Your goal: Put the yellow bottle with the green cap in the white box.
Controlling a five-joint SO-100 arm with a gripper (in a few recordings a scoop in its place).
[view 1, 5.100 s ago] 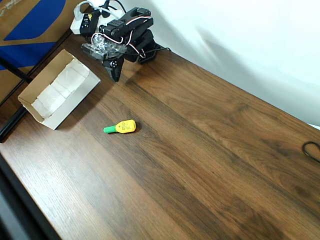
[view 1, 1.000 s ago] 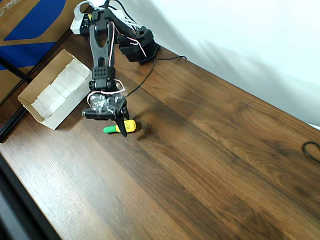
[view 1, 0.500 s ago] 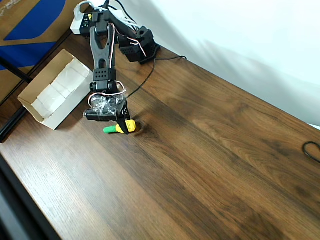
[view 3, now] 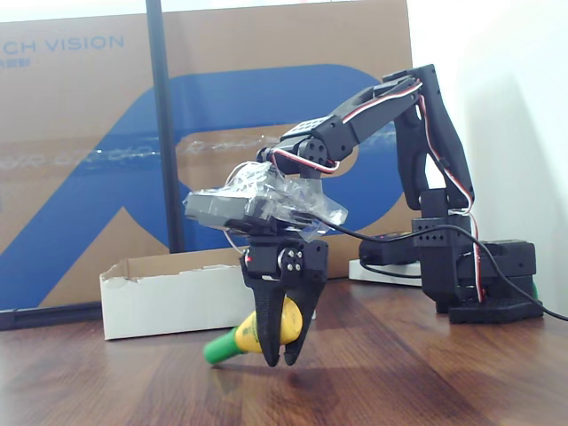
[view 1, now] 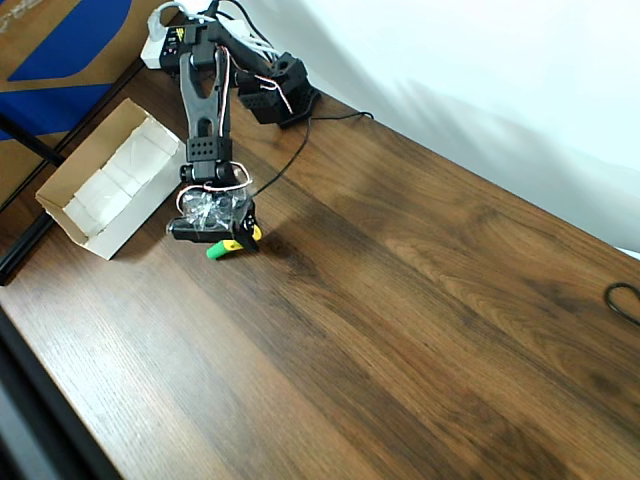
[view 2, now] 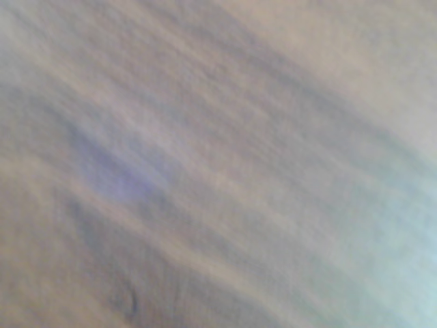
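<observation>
The yellow bottle with the green cap (view 3: 257,333) looks light, stiff and smooth, so it would likely roll or squirt out if pinched on the tapered cap; the fatter yellow body is the better place to hold it. That is where the gripper (view 3: 282,353) has it, the two dark fingers narrowed around the body, the cap sticking out to the left in the fixed view, the bottle tilted and seemingly just off the table (view 1: 420,330). The white box (view 1: 112,185) sits nearby, up and to the left in the overhead view, open-topped and shallow. The dark wood-grain surface is flat and bare around the work. The wrist view is only a blur of wood.
</observation>
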